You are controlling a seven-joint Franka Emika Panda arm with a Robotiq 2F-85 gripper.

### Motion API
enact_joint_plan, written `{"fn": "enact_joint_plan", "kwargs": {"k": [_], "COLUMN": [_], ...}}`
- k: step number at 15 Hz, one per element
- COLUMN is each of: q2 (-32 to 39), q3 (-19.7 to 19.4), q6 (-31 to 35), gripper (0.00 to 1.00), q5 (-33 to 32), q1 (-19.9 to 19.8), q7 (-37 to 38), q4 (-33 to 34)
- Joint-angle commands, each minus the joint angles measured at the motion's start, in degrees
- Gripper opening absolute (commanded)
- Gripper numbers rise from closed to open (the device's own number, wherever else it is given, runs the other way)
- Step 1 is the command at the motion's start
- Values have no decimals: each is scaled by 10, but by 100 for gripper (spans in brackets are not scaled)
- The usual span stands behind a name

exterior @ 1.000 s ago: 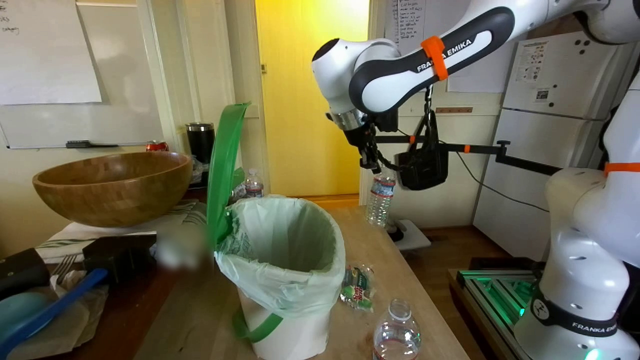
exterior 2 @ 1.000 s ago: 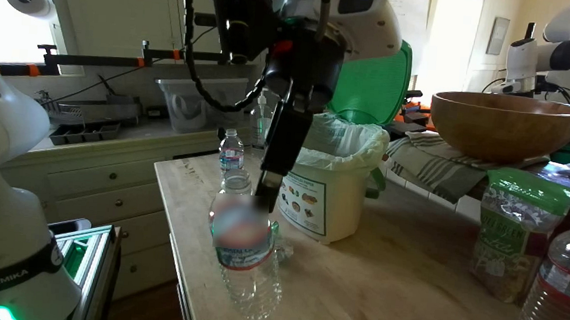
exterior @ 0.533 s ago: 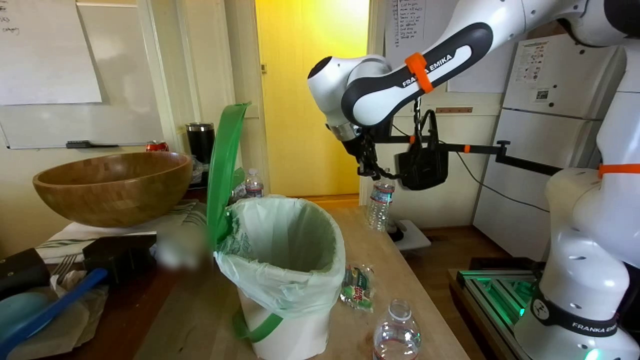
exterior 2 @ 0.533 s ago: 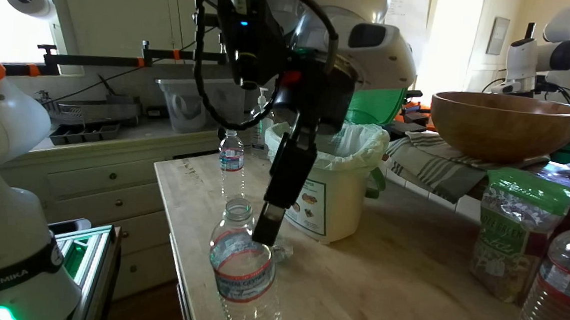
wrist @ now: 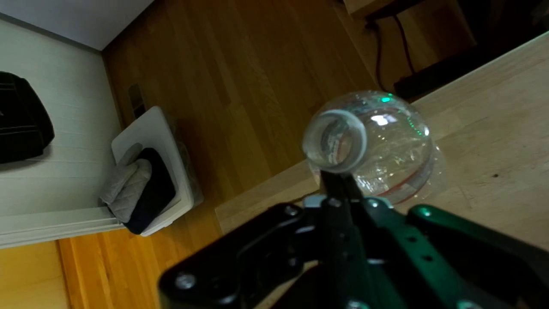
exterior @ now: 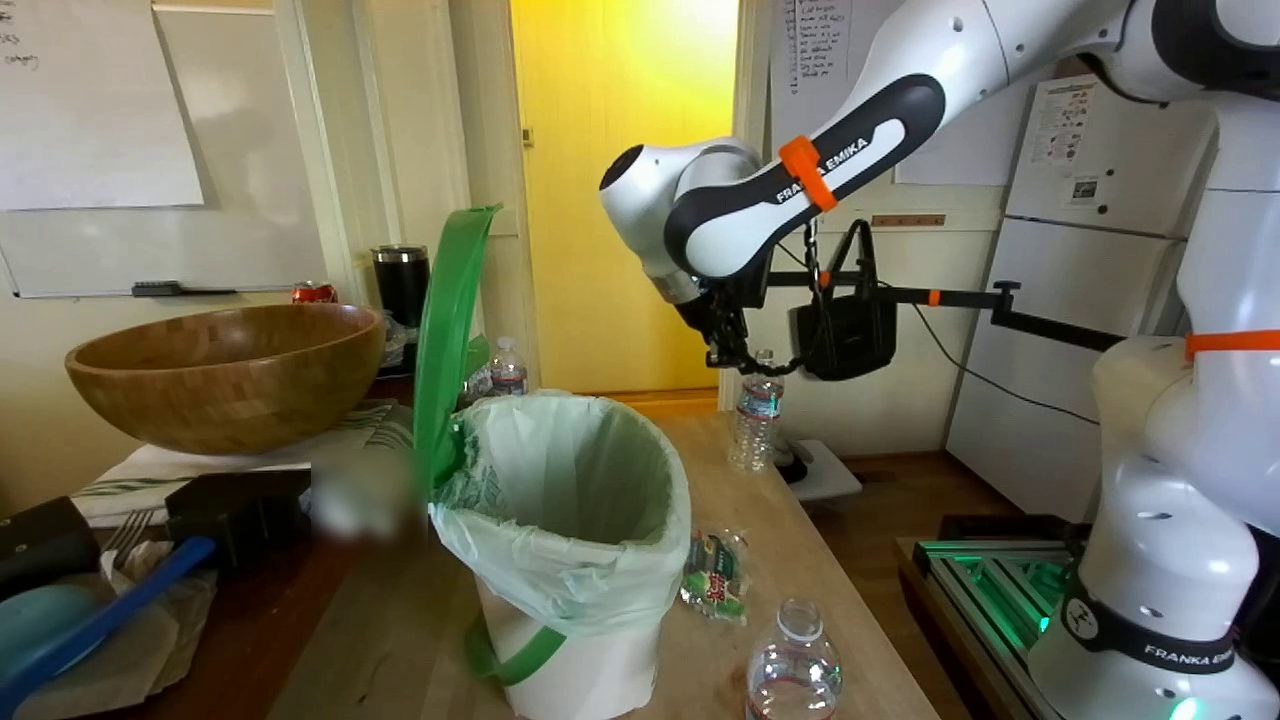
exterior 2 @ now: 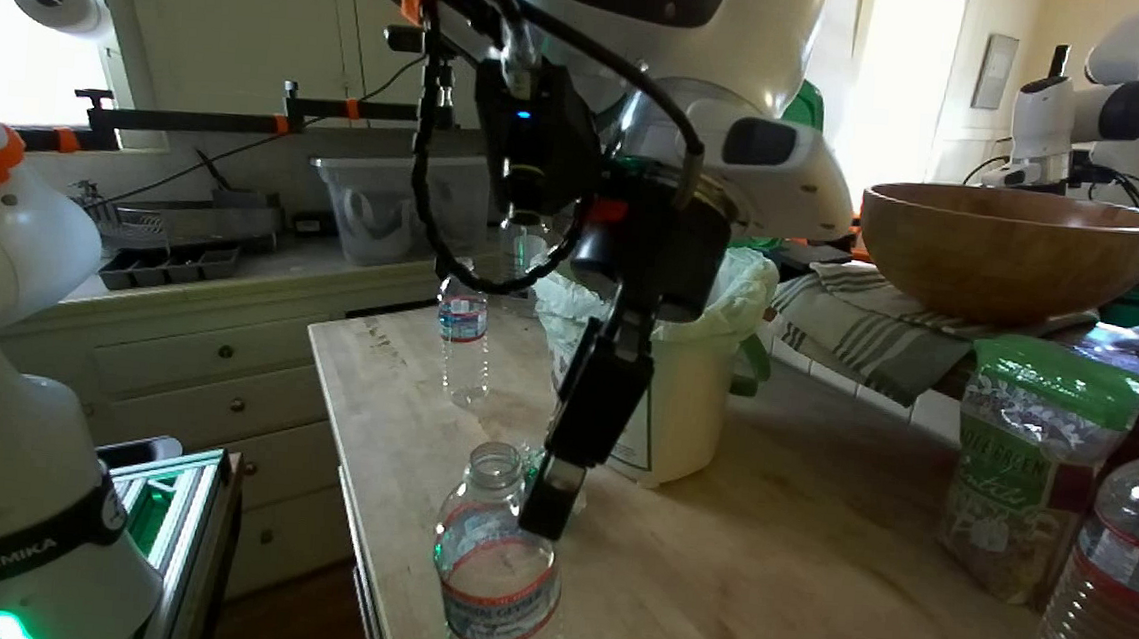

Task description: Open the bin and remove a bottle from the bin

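A gripper (wrist: pixel 339 178) holds a clear bottle (exterior 2: pixel 501 575) at the near end of the table (exterior 2: pixel 812 577), its fingers pressed together at the bottle's shoulder, just below the neck. The bit of plastic between the tips is hidden; it is probably a fold of the thin wall, which would explain how jaws brought so fully together can carry a body far wider than the pinch. A hold that far off center may let the bottle swing, and it leans slightly here, close to the table's edge. Whether its base touches the table cannot be told.

The bottle is out of the bin (exterior 2: pixel 694 408), which stands well apart behind the gripper, so what is left looks to be a steady set-down and release. The distance presumably gives the bottle room to stand without snagging the liner (exterior: pixel 600 595), turned out over the rim, likely so that it does not slip in when something is pulled from it. A wrapper (exterior: pixel 715 575) lies beside the bin. In an exterior view, the green lid (exterior: pixel 450 340) stands up on its hinge, presumably to leave the mouth free for reaching in.

Beyond the bin, a second bottle (exterior 2: pixel 464 320) stands upright. A wooden bowl (exterior 2: pixel 1015 255) rests on a striped towel (exterior 2: pixel 860 320), perhaps for protection. Farther back sits a clear tub (exterior 2: pixel 442 205).
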Motion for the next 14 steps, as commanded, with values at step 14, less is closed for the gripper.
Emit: {"fn": "enact_joint_plan", "kwargs": {"k": [14], "q2": [69], "q3": [-8], "q6": [-1], "gripper": [0], "q5": [2], "q1": [1], "q7": [12], "q4": [44]}}
